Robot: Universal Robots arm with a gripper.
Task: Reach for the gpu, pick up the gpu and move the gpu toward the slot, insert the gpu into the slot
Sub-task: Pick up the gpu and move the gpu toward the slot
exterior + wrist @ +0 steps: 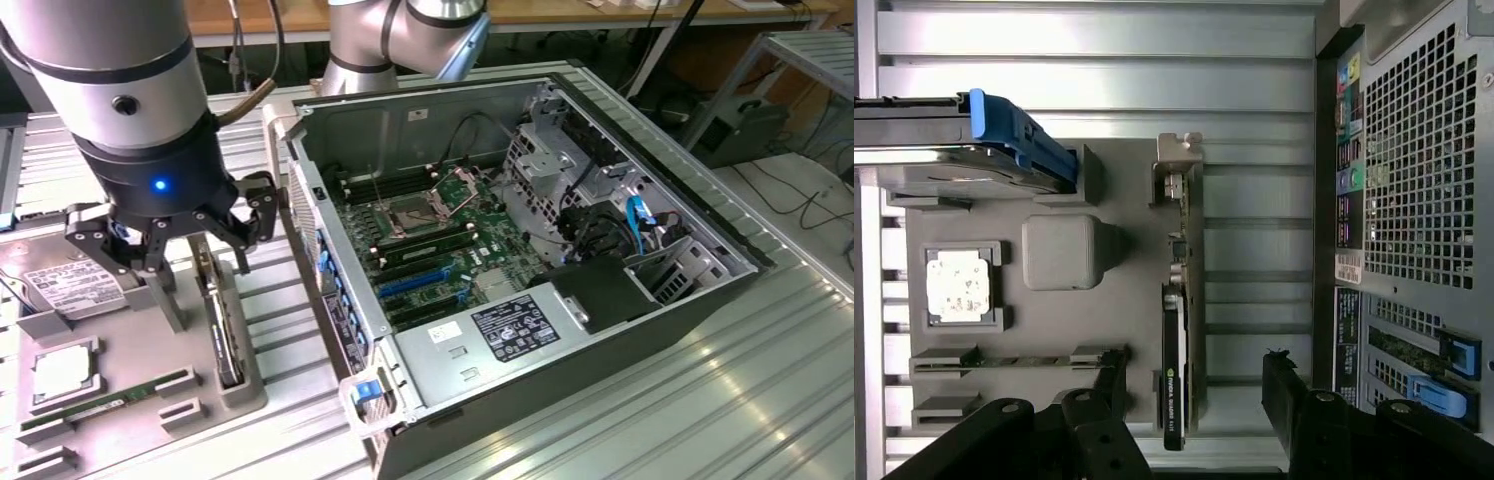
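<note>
the gpu (1176, 340), stood on edge in the grey tray (1134, 300) beside the computer case (587, 370), is hovered over by the wide-spread gripper (1194, 395) and, judged light, stiff but fragile, is best pinched across its flat faces.

A ribbed silvery metal table (747, 400) caught bright light well away from the hand (183, 255); beyond it stood a wooden bench (561, 12) and loose floor cables (801, 200).

Robotics lab: opened computer case (607, 385) on slatted aluminium workbench (761, 400).
</note>
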